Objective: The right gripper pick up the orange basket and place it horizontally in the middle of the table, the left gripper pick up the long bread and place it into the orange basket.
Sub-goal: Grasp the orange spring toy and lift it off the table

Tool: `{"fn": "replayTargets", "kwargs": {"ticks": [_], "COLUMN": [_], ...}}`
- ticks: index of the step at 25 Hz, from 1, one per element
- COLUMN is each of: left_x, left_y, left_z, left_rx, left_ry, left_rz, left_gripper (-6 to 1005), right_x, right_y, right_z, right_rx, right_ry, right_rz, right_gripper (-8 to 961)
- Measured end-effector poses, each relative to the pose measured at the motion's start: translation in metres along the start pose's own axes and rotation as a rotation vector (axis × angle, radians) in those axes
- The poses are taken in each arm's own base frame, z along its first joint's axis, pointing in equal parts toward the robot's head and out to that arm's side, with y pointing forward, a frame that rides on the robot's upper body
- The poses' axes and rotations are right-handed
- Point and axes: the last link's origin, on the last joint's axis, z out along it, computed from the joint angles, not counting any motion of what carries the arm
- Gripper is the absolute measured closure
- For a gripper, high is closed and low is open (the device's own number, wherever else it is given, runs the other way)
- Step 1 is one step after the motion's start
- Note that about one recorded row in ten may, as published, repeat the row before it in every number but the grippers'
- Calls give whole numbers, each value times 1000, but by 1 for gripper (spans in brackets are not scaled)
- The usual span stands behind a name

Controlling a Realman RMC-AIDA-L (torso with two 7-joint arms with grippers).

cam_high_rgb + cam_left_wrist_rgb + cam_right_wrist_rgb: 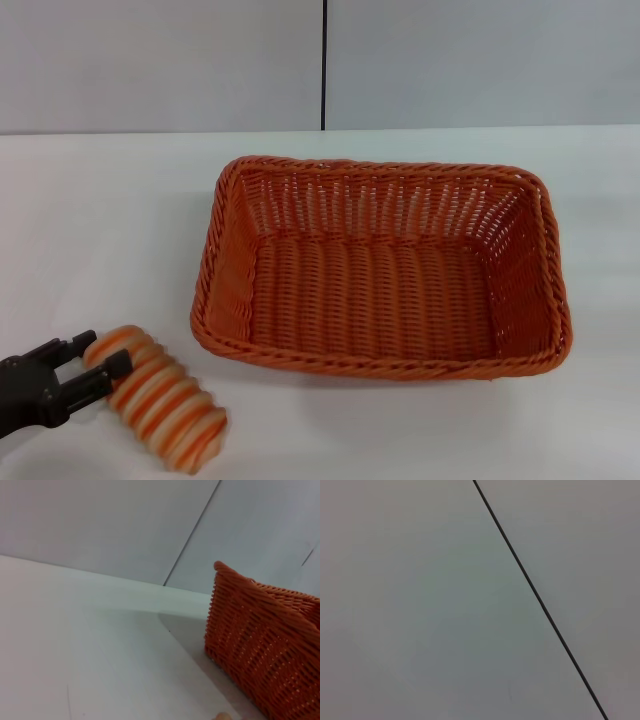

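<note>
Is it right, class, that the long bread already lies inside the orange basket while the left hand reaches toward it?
No. The head view shows the long bread on the table, outside the orange basket, near its front left corner. The left hand does reach toward it, fingers open at its end.

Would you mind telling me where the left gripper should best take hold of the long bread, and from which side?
Probably across its narrow width near the end nearest the left gripper, approached from the robot's left. The long bread lies flat on the table, angled away from the open fingers already straddling that end.
</note>
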Motion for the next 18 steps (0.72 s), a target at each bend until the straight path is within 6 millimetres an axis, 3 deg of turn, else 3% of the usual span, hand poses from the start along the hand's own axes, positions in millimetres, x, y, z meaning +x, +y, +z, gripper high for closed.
{"fn": "replayTargets", "kwargs": {"ticks": [7,11,18], "left_x": [-1,-3,0], "left_y": [1,7,8], "left_z": [0,13,11], "left_rx": [0,-77,-77], "left_ry": [-2,-88,-54], "left_rz": [3,29,26], "left_gripper": [352,353,460], "right_x": [0,0,1], "right_y": [-1,-1,-2], "right_z": [-1,-2,-3], "right_rx": [5,7,13], "right_ry": [0,-1,2], "right_rz": [2,4,5], "right_gripper": [366,366,366]}}
